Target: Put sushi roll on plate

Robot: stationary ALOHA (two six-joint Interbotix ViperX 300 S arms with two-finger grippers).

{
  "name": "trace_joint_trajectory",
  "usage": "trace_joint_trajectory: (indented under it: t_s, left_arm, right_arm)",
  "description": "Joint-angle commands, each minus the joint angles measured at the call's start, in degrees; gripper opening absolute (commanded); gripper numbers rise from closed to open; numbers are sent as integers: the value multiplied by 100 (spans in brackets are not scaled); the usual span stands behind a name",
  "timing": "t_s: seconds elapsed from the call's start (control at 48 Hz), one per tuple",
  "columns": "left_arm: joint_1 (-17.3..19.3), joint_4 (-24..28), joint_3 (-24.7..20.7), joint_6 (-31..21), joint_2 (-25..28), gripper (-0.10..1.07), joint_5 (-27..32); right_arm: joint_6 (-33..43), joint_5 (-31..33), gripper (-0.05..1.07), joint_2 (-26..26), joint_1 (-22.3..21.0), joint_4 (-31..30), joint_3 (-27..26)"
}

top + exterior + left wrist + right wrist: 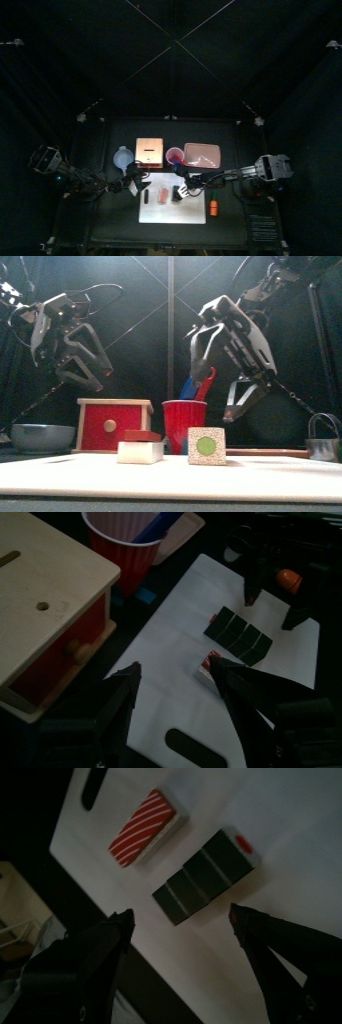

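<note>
Sushi roll (203,876) lies on the white mat (297,918).

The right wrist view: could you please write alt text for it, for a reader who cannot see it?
The right gripper hangs with open jaws above a white mat, holding nothing. Between the jaws lies a dark green block with an orange end, and beyond it a red-and-white striped piece.

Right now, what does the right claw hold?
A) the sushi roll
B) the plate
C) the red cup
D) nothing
D: the right claw has its jaws open and empty above the white mat, and the sushi roll lies loose on that mat.
</note>
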Motion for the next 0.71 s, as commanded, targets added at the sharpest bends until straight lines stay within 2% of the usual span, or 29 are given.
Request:
trace_joint_trajectory:
  t_s: [0.0, 0.104, 0.25, 0.417, 0.688]
  left_arm:
    - [18, 18, -44, 0, -44, 91, 18]
    - [26, 18, -9, 0, -44, 91, 18]
    - [26, 18, 26, 9, -44, 91, 18]
    - [35, 18, 62, 9, -44, 91, 18]
    - [35, 18, 114, 9, -62, 91, -105]
  right_arm:
    - [729, 220, 104, 44, 26, -870, -299]
    - [1547, 483, 104, 237, 141, -1582, -457]
    - [2408, 580, 104, 431, 316, -2250, -659]
    - [2918, 659, 104, 738, 422, -2435, -870]
    - [3190, 1107, 103, 1301, 563, -2461, -1292]
